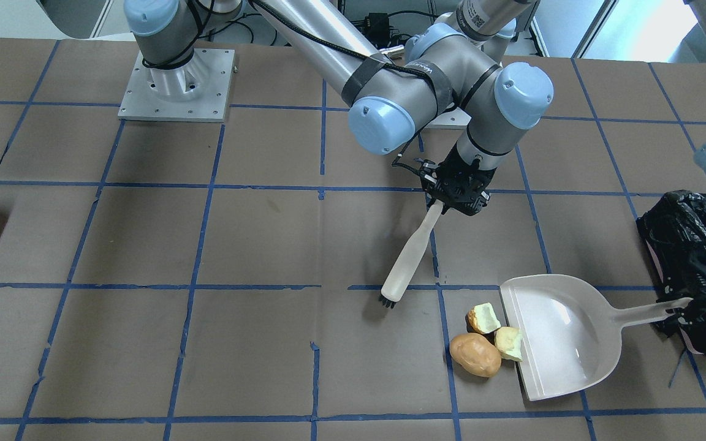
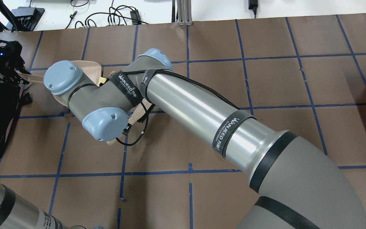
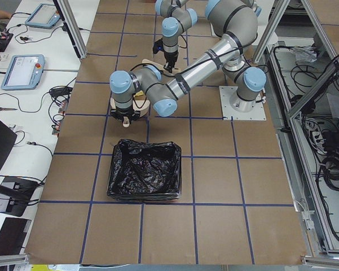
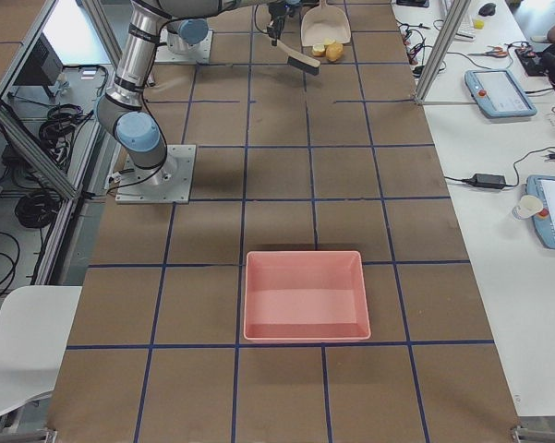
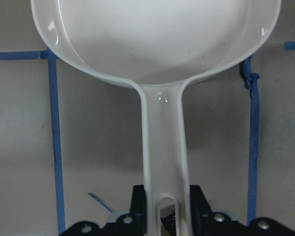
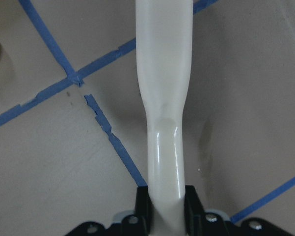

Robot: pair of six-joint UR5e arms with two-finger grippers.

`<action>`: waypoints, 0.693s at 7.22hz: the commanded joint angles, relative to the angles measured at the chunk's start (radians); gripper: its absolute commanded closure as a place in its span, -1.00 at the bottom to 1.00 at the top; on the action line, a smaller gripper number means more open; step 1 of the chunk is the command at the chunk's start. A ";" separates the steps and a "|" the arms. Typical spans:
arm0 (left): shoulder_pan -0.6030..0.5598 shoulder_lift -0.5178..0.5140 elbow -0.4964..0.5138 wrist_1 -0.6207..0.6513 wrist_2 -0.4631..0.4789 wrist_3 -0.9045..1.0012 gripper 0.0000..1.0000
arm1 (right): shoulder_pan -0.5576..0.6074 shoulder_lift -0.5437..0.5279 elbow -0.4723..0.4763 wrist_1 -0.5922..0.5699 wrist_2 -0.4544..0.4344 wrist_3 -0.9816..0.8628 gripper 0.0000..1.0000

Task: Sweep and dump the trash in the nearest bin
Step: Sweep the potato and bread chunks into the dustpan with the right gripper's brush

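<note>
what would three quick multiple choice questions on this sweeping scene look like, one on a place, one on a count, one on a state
1. Where do the food pieces lie?
A. on the table at the open edge of the dustpan
B. inside the dustpan
C. stacked on the dustpan's handle

2. How many food pieces are there?
A. two
B. five
C. three

3. The right end effector is
A. open and empty
B. shut on the handle of the brush
C. shut on a food piece

Answers:
1 A: all of them sit on the brown table surface just outside the open edge.
2 C: one brown lump and two pale chunks show.
3 B: in the right wrist view its fingers clamp the pale handle from both sides.
</note>
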State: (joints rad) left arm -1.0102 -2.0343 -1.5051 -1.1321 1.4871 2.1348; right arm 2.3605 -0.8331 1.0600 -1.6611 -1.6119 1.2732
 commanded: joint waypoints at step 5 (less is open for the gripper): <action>0.008 0.008 -0.014 0.002 0.002 0.002 0.84 | 0.006 0.136 -0.215 0.046 0.006 -0.087 0.99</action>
State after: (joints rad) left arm -1.0037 -2.0221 -1.5205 -1.1311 1.4891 2.1367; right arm 2.3670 -0.7192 0.8686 -1.6074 -1.6063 1.2066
